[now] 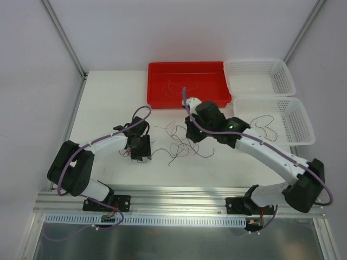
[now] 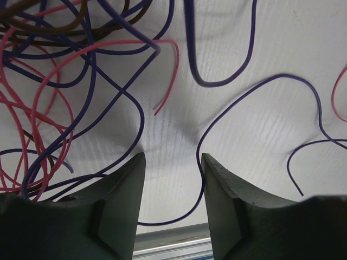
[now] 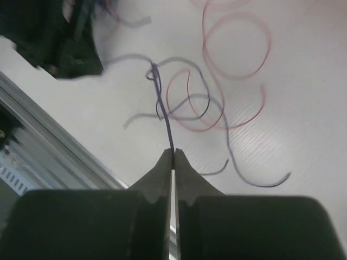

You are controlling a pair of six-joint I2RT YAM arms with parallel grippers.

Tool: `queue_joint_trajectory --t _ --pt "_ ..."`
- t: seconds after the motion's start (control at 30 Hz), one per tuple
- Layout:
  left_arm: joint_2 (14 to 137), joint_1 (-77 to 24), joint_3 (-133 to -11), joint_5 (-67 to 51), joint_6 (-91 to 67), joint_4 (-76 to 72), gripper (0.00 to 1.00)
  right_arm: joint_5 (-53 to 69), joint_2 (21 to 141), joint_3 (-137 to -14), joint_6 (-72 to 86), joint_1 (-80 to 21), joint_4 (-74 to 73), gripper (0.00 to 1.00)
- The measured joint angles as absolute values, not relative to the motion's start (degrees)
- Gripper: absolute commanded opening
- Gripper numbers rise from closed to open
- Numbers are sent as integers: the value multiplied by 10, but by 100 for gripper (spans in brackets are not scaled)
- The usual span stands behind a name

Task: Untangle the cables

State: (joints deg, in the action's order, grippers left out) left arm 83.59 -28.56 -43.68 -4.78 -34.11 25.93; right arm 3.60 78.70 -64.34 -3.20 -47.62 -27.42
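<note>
White bench (image 1: 103, 103): the cables (image 1: 181, 143) lie loosely tangled at mid-bench, nearer its front edge, between both arms. Right gripper (image 3: 173, 155) clenched on one purple strand (image 3: 161, 108); left gripper (image 2: 172, 162) parted, straddling a second strand (image 2: 198, 151). Advised: left pins the heap while right draws its strand away slowly.

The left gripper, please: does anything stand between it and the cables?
Nothing visible does: the left gripper stands open over the white table, with a purple cable running between its fingers.
</note>
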Motion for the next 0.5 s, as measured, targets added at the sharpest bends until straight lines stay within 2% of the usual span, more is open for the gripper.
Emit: queue_joint_trajectory --t 0.27,0.5 --pt "841 -285 -437 -39 -341 260 43 -73 649 -898 -117 -469 -372 1" --pt "841 -285 -437 -39 -342 260 42 -142 579 -947 -156 -462 -378 1"
